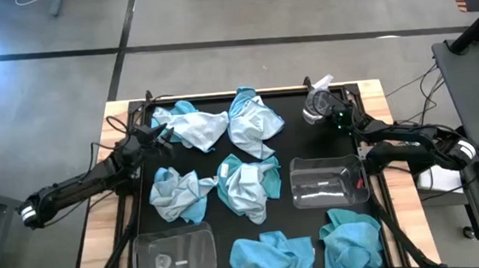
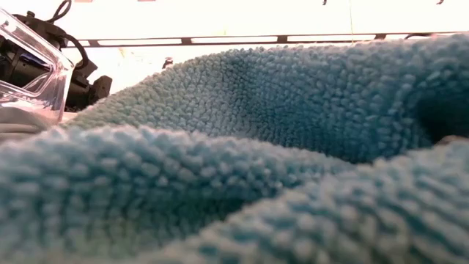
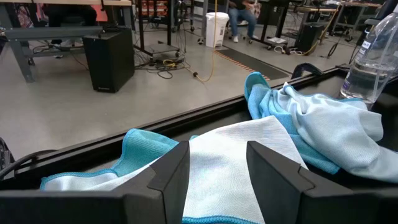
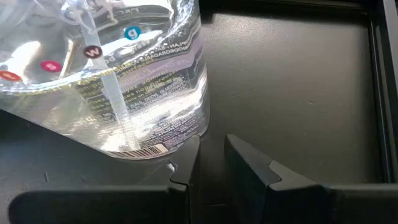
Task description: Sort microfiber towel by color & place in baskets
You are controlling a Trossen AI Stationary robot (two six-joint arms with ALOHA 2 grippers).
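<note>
Fingers of the left gripper (image 3: 217,171) are standing apart over a pale towel (image 3: 227,155) at the mat's far left. The right gripper (image 4: 211,155), fingers nearly together and gripping nothing, is sitting beside the spray bottle (image 4: 124,74). Towels are lying scattered between two clear baskets (image 1: 329,181), both empty.

Cloth, clear plastic, matt black mat.
Turquoise and pale-blue microfiber towels (image 1: 250,184) showing nubby looped pile w/ soft folds; clear rectangular plastic baskets (image 1: 329,181) and clear plastic spray bottle (image 4: 124,74) glinting glossy; black tabletop (image 4: 292,81) looking matt, wood-edged.
</note>
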